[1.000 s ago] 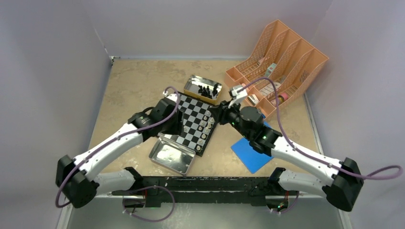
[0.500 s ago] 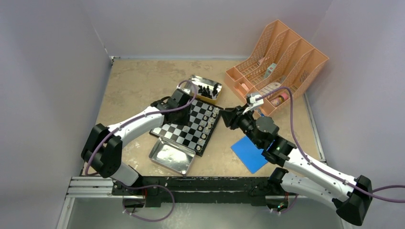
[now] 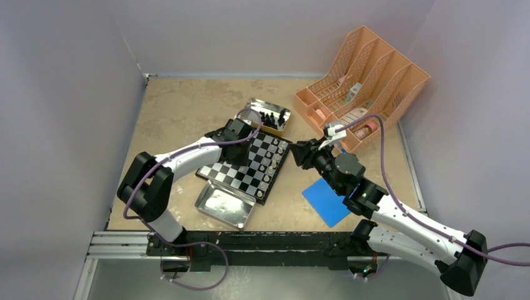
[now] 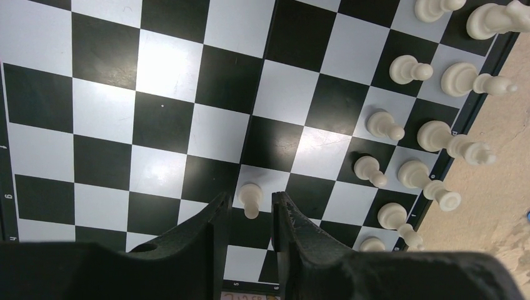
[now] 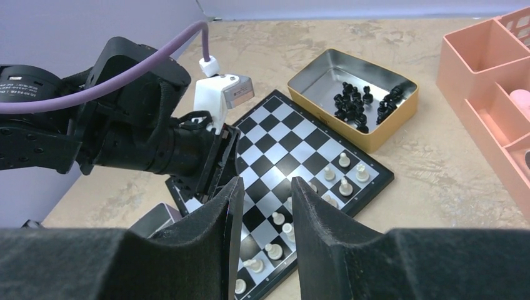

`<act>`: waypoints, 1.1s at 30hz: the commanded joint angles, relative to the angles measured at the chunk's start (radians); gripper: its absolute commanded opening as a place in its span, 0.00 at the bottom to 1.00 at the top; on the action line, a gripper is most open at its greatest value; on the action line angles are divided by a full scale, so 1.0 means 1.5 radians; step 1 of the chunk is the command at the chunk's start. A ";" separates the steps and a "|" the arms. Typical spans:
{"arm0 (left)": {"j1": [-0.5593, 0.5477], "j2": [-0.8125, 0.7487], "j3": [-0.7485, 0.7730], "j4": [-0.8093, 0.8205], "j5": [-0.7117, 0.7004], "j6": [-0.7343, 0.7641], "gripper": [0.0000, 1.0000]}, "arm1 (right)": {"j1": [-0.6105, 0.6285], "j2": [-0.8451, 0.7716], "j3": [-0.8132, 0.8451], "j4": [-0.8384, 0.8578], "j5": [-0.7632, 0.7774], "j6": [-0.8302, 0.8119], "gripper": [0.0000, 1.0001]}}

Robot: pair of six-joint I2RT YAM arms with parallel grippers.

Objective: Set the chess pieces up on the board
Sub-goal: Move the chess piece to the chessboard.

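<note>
1. Your left jaws straddle a white pawn (image 4: 251, 200) on the board (image 4: 162, 119), mid-bench: narrow, seemingly not yet pinching, poised to reposition it.
2. Your right jaws hang half-open and empty, off the board, leaving room.

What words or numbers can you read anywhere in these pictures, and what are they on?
"5": faint, on the dark rim of the board, left wrist view, bottom edge.
"g": on the same rim, at the picture's left edge.
A mark just above it: too blurred to read.
Labels on the things in the orange rack: too small to read.
</note>
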 commanded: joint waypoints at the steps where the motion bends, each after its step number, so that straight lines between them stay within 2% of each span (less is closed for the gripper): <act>1: 0.005 0.003 0.019 0.010 0.003 -0.001 0.29 | -0.001 -0.007 -0.009 0.023 0.031 -0.014 0.37; 14: 0.006 0.002 0.019 -0.006 0.044 -0.003 0.16 | 0.000 0.007 -0.013 0.024 0.048 -0.012 0.37; 33: -0.003 -0.006 0.032 -0.017 0.081 0.002 0.11 | 0.000 0.020 -0.009 0.025 0.048 -0.009 0.37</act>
